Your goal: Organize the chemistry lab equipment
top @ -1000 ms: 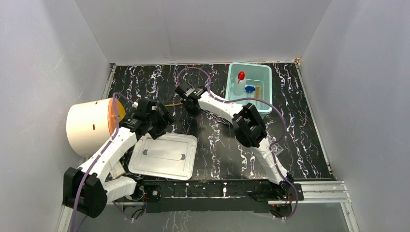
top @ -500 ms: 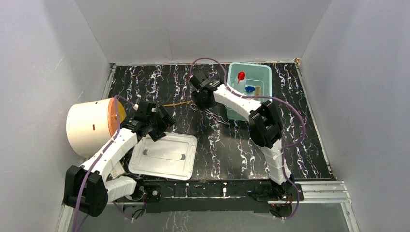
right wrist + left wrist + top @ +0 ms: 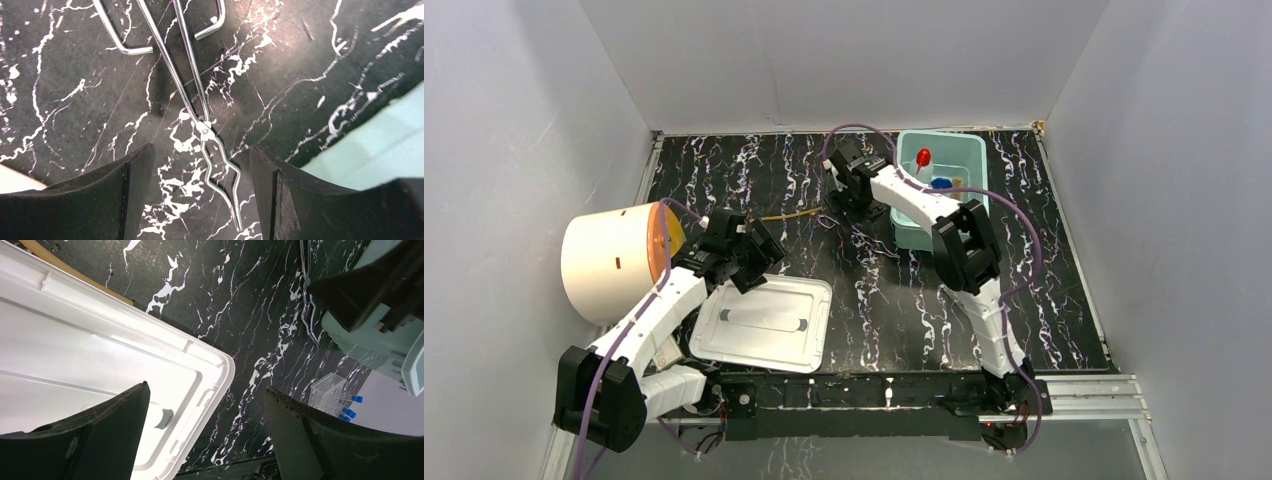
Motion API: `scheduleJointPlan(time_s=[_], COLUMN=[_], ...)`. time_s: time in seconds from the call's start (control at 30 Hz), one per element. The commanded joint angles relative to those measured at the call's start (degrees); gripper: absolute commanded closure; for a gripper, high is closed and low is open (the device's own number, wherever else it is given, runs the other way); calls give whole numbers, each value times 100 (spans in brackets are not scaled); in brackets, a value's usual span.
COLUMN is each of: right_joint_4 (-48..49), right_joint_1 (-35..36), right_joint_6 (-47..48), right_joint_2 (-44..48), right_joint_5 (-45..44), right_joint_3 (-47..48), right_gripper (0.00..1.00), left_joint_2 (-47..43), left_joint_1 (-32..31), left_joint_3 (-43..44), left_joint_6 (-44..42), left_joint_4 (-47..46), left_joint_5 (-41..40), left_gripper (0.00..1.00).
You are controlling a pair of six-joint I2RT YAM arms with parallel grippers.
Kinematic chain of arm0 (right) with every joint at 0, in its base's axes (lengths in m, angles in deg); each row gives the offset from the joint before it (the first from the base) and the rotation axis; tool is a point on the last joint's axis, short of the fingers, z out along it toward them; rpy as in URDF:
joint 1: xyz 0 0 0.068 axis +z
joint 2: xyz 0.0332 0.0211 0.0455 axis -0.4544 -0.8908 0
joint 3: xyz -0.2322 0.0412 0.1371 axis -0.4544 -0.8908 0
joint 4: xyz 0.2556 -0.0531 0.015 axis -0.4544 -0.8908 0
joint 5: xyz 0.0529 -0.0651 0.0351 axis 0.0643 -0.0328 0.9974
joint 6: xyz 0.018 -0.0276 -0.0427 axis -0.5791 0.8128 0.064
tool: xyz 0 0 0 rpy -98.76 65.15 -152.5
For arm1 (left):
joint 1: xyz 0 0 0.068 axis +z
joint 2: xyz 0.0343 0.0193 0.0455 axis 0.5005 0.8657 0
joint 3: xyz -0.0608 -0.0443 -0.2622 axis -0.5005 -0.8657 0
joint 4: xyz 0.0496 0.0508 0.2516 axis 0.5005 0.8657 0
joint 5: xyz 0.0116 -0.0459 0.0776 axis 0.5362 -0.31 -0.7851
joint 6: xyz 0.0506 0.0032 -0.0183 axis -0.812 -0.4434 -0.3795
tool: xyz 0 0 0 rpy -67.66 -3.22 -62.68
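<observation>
Thin metal tongs [image 3: 200, 115] lie flat on the black marble table, and my right gripper [image 3: 200, 150] hangs open just above their crimped end without touching them. From above, my right gripper [image 3: 852, 198] is left of the teal bin [image 3: 969, 215], which holds the red-capped squeeze bottle [image 3: 921, 160] and a blue item [image 3: 941, 183]. Amber tubing [image 3: 789, 214] lies on the table between the arms. My left gripper [image 3: 752, 262] is open and empty over the white lid's corner [image 3: 220, 365]. A clear tube rack [image 3: 327, 390] with blue-capped tubes [image 3: 351, 407] shows in the left wrist view.
A large cream cylinder with an orange face [image 3: 614, 262] lies at the far left beside my left arm. The white lid [image 3: 764, 322] lies flat near the front edge. The teal bin's wall [image 3: 380, 145] is close to my right finger.
My right gripper has opened from shut and moved back and right, from the tubing's end to the bin's left side. The left arm has hardly moved.
</observation>
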Motion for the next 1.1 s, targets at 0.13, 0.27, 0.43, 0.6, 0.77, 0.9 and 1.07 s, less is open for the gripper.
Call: scheduleJointPlan(time_s=[0.13,0.27,0.43,0.6,0.77,0.9,1.07], right_joint_4=[-521,-509,-454,-326,-156,128,409], right_joint_1=[-26,-26,-14,128,337,471,527], right_joint_6=[162,131,63,-77,-475,-924,-1482], right_joint_2=[-560,-450,-266,30,438,921,1464], right_joint_5=[443,746,993,1189,744,262,-10], right_joint_3=[672,497,80,-384,-982,-1760,-2563], right_gripper=[22,22,26,29,37,44,43], left_joint_2=[-225,-270,-275,-276,-306,-341,-351], left_joint_1=[38,37,42,50,58,51,55], left_joint_3=[-85,-102,-138,-160,-198,-233,-283], left_joint_6=[-108,-145,-149,-148,-138,-136,-134], left_joint_4=[174,209,203,176,161,156,135], left_joint_5=[4,-24,-13,1,17,16,43], left_gripper=[17,17,17,17,17,17,17])
